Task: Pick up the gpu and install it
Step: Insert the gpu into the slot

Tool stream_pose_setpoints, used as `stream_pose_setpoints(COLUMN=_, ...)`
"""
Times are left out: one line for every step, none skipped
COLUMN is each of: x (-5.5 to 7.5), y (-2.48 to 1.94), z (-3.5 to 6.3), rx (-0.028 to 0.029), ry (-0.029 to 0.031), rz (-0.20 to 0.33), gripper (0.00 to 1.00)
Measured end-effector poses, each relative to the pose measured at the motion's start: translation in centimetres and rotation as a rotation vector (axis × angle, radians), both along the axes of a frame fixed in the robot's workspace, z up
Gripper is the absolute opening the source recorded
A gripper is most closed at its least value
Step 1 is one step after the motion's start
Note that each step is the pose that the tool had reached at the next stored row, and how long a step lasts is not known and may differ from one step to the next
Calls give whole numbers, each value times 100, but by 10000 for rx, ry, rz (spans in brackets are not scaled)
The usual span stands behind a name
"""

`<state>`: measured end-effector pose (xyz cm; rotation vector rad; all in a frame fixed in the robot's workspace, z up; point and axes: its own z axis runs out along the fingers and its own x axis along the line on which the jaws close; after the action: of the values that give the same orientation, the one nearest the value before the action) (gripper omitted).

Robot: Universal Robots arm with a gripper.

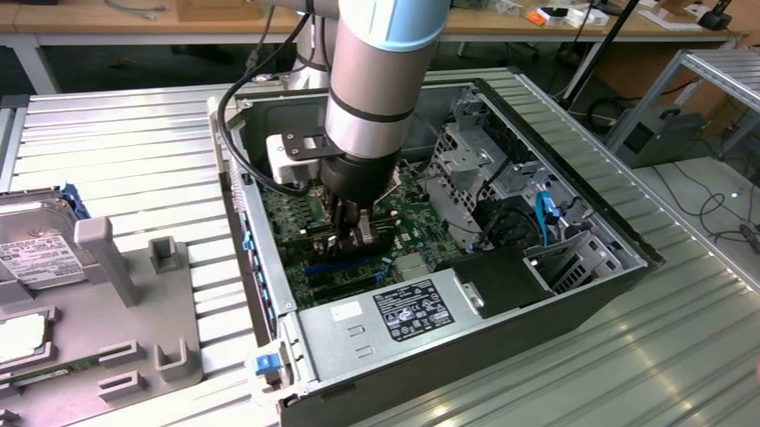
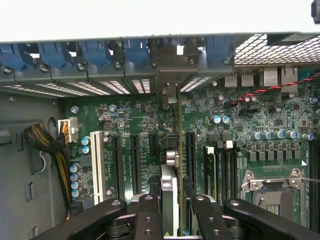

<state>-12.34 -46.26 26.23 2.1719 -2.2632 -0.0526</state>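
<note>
The gpu (image 2: 178, 150) shows edge-on as a thin upright card running from my fingers toward the case's rear wall. Its silver end bracket (image 2: 170, 94) sits against a rear slot opening. My gripper (image 2: 172, 196) is shut on the card, one black finger (image 2: 148, 212) on each face. The card stands over the green motherboard (image 2: 240, 130), between two black expansion slots (image 2: 190, 155). I cannot tell whether its lower edge is seated in a slot. In the exterior view my gripper (image 1: 354, 233) reaches straight down into the open computer case (image 1: 582, 233).
A white slot (image 2: 95, 160), a cable bundle (image 2: 47, 142) and the CPU socket (image 2: 272, 185) flank the card. Blue latches (image 2: 95, 52) line the rear wall. The power supply (image 1: 398, 311) and drive cage (image 1: 475, 160) crowd the case. A hard drive (image 1: 30, 251) rests on a grey holder (image 1: 142, 294).
</note>
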Motion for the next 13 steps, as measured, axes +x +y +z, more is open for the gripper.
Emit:
stream_pose_setpoints(x=0, y=0, z=-3, rx=0, ry=0, rz=0, gripper=27)
stream_pose_setpoints(x=0, y=0, z=-9, rx=2, ry=-1, rz=0, gripper=27)
stream_pose_setpoints(x=0, y=0, z=-12, rx=2, ry=-1, rz=0, gripper=27)
stream_pose_setpoints(x=0, y=0, z=-14, rx=0, ry=0, rz=0, gripper=27)
stream_pose_setpoints(x=0, y=0, z=-15, rx=-1, ry=0, rz=0, gripper=27)
stream_pose_setpoints(x=0, y=0, z=-15, rx=-1, ry=1, rz=0, gripper=27)
stream_pose_setpoints(x=0, y=0, z=-16, rx=1, ry=0, rz=0, gripper=27)
stream_pose_setpoints(x=0, y=0, z=-16, rx=1, ry=-1, rz=0, gripper=27)
stream_pose_setpoints(x=0, y=0, z=-16, rx=1, ry=-1, rz=0, gripper=27)
stream_pose_setpoints(x=0, y=0, z=-16, rx=2, ry=-1, rz=0, gripper=27)
stream_pose_setpoints(x=0, y=0, z=-16, rx=1, ry=-1, rz=0, gripper=27)
stream_pose_setpoints(x=0, y=0, z=-16, rx=1, ry=0, rz=0, gripper=27)
stream_pose_setpoints(x=0, y=0, z=-16, rx=1, ry=-1, rz=2, gripper=27)
